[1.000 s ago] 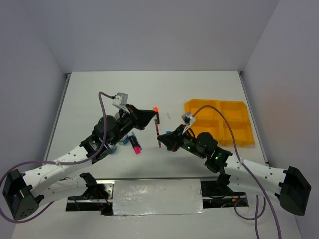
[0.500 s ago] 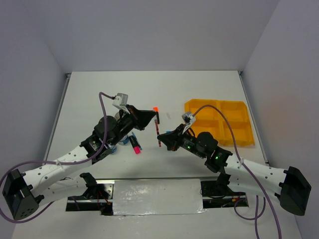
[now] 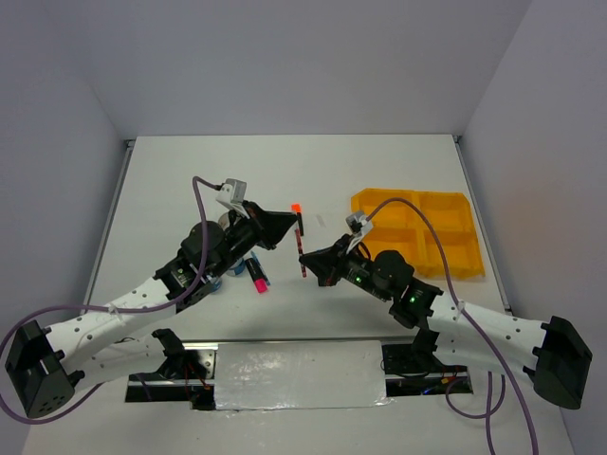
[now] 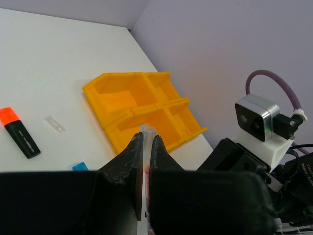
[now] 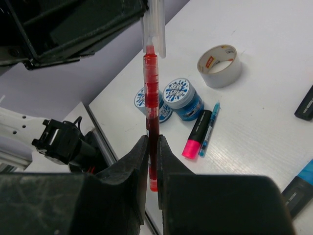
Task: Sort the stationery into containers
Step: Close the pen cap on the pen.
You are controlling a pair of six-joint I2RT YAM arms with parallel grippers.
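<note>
**Here, one red pen pinched by both tools**

Above the counter (image 3: 190, 180), a thin red pen (image 3: 302, 249) hangs almost upright between the two arms. The left tool (image 3: 297, 228) is pressed together on the pen's clear upper end. The right tool (image 3: 308, 263) pinches the red barrel just below. The pen's long axis runs straight up from the right tool's fingertips (image 5: 132, 166) into the left tool.

The tray (image 3: 420, 195) lies to the right of the right tool and a little farther out, well apart from the left tool. It is yellow-orange hard plastic with four open compartments. The right arm is nearer, so it looks best placed to carry the pen sideways to the tray once the left tool lets go.

The pen is slim, smooth and glossy. On the counter to the left of the right tool are a grey tape ring (image 5: 219, 66), two round blue-white tubs (image 5: 182, 93), and a pink-capped highlighter (image 5: 195, 134) beside a thin blue pen (image 5: 209, 128).
</note>
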